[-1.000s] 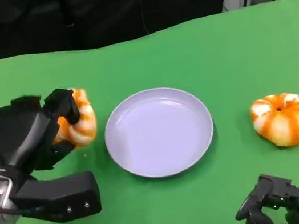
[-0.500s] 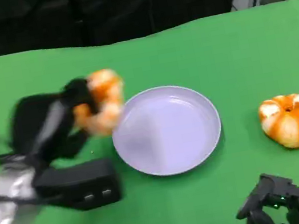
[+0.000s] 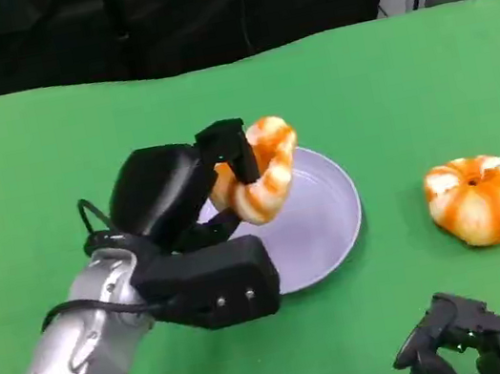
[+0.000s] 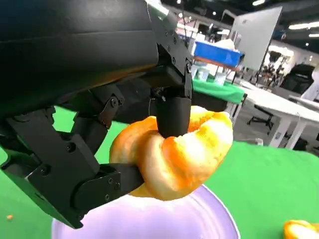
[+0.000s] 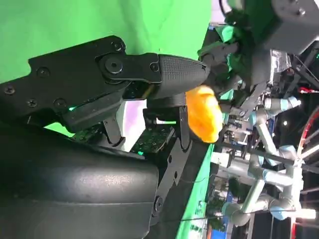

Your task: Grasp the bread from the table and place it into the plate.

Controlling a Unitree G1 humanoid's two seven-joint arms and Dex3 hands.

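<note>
Left hand (image 3: 169, 196) fingers grip the bread (image 3: 262, 170) above the plate (image 3: 334, 221) (right hand (image 3: 472, 346) curled, holding nothing).

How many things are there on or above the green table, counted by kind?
Bread: 2, one held by the left hand over the plate, one lying on the green table.
Plate: 1.
Total: 3.

held bread (image 3: 263, 180) above plate (image 3: 334, 221), seemingly clear.
</note>
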